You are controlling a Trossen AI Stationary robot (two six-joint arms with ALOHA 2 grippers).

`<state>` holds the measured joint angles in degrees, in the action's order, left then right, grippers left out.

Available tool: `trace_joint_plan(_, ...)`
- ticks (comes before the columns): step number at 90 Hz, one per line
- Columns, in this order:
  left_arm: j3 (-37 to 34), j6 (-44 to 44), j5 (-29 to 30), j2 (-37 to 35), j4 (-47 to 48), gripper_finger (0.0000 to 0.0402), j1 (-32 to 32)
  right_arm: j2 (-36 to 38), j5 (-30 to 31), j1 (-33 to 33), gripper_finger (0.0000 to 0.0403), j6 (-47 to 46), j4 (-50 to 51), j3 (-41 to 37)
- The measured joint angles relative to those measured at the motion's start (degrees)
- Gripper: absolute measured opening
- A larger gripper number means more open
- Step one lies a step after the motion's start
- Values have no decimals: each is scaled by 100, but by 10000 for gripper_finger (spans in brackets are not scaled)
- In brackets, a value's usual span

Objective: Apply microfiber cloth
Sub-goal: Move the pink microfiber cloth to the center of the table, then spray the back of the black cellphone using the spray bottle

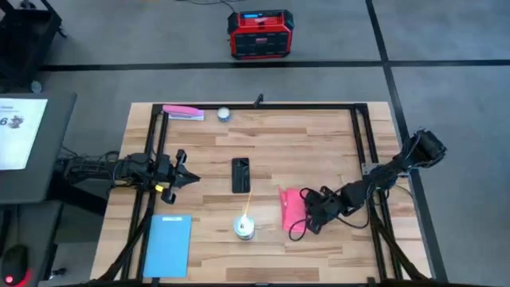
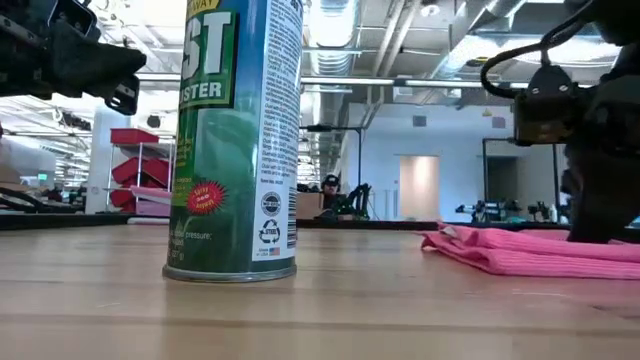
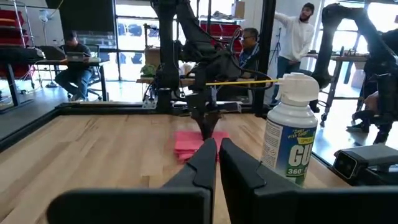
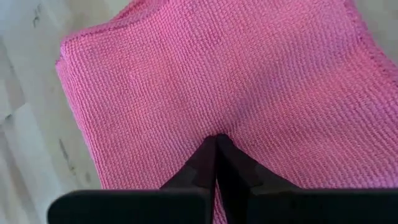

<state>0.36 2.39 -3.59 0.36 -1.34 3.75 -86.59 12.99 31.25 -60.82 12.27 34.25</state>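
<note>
On the desk's [image 1: 319,127] right side, the right gripper [image 4: 216,146] presses clenched fingers into the microfiber cloth [image 4: 211,81], grasping no fabric. Dragged like that, it may bunch or slip free. Left gripper [image 3: 217,149] waits clenched near the phone [image 1: 241,174].

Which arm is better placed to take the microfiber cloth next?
Right. The right gripper is down at the microfiber cloth; the left gripper waits beyond the phone.

Grey floor [image 1: 446,40], bright windowed workshop behind.
</note>
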Motion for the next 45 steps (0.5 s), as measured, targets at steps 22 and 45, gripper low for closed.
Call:
trace_joint_plan(22,0,46,1,2,2,0,0,-24,405,-16,0,612,-227,403)
trace_joint_plan(45,6,0,460,8,80,0,1,-13,483,-570,0,2003,-232,957)
